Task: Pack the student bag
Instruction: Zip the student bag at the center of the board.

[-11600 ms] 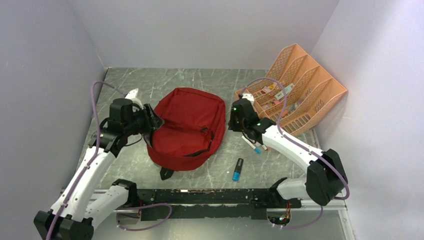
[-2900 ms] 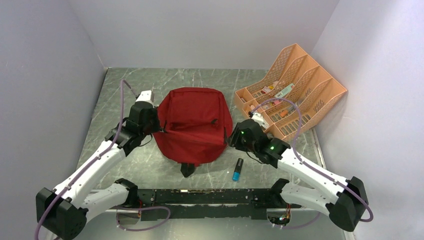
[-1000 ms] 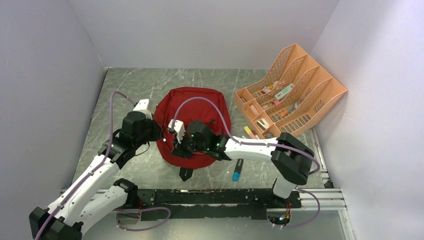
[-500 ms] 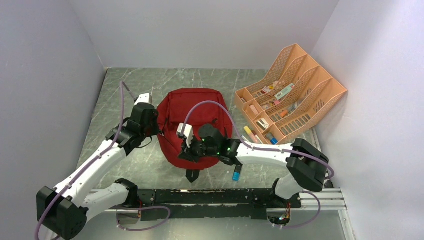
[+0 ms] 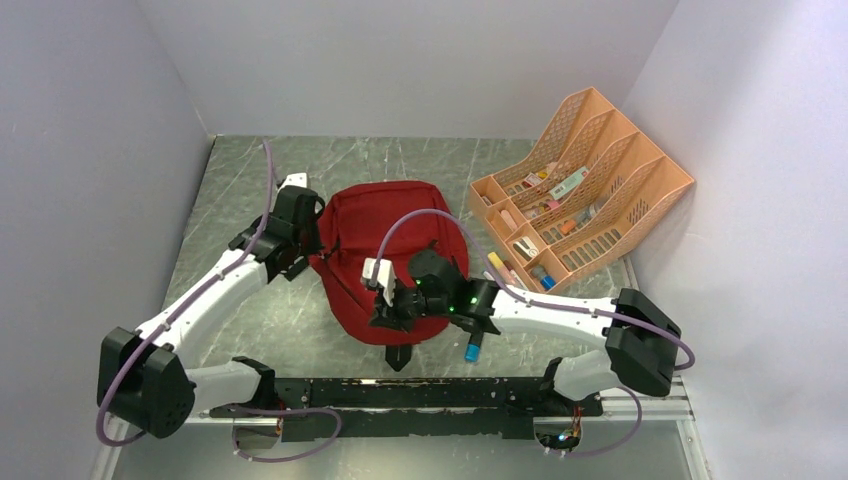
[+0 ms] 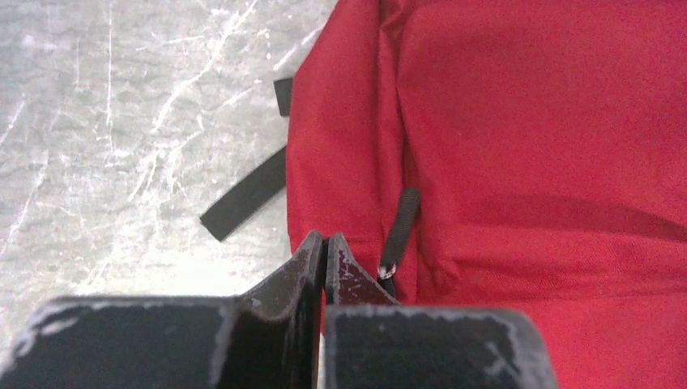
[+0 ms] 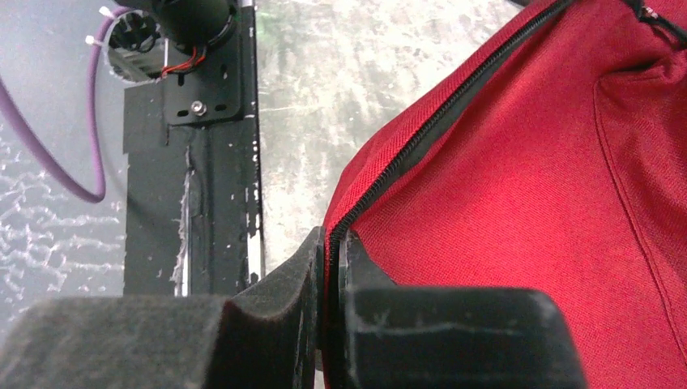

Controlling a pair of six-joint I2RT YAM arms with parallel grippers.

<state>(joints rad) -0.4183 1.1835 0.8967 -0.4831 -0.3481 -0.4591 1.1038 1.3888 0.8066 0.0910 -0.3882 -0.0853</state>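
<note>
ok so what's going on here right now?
Both arms are on the red backpack. The right hand pinches its zippered edge on the near side. The left hand is shut at its left edge beside a zipper pull. A blue-capped marker lies loose beside it; more stationery sits in the peach organiser.

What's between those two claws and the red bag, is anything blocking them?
Nothing visible. The right gripper is shut on the bag at its near edge, by the zipper. The left gripper is shut right against the bag's left side; whether it pinches fabric is unclear.
</note>
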